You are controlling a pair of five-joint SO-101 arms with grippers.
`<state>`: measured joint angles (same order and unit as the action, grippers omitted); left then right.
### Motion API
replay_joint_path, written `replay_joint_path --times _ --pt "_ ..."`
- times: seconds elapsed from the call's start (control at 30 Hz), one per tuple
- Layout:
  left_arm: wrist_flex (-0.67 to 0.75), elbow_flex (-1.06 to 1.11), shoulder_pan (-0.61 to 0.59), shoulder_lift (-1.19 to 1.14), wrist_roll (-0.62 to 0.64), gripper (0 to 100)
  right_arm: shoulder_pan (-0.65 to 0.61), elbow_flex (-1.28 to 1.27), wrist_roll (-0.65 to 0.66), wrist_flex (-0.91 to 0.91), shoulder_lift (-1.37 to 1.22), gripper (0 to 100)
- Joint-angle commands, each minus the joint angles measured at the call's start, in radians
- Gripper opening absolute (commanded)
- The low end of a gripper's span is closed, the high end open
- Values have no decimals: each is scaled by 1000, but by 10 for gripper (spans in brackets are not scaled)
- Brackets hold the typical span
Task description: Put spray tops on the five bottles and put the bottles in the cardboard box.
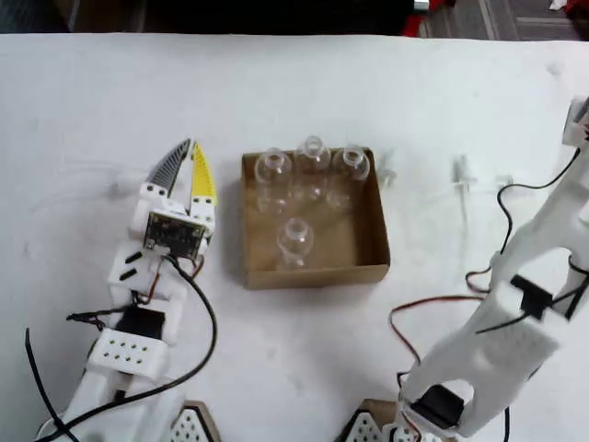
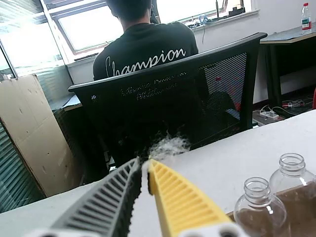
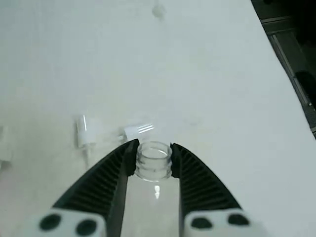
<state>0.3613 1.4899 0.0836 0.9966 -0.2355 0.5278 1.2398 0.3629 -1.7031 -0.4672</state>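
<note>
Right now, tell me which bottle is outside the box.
The bottle gripped at its neck by the right gripper; the other four stand in the box.

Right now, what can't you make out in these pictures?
Spray tops, high view: too small and pale against the white table to count.
Bottle in the right gripper, right wrist view: base hidden below the gripper and bottom edge; lifted or standing, unclear.
Two boxed bottles, left wrist view: cut off by the bottom edge.

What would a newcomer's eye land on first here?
The shallow brown cardboard box in the middle of the white table, holding four clear uncapped bottles. Then the right gripper, its black fingers clamped on the neck of a fifth clear bottle, with small white spray tops lying loose nearby.
</note>
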Motion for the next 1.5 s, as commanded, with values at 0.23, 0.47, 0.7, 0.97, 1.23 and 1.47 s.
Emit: replay_joint_path --times 0.23,0.47,0.7,0.97,1.23,1.47 --pt "20 -11 12 16 -9 32 -236 -629 -87 -21 667 18" --pt "20 -11 12 19 -9 32 -318 -1079 -91 202 1017 18" --pt "20 -11 12 21 -9 32 -331 -1656 -187 661 1346 18" --pt "20 -11 12 21 -9 32 -544 -1850 -184 823 1492 18" --pt "20 -11 12 21 -9 32 -694 -2041 -181 1058 1500 18" --pt "20 -11 12 19 -9 32 -717 -2236 -180 1336 1501 18"
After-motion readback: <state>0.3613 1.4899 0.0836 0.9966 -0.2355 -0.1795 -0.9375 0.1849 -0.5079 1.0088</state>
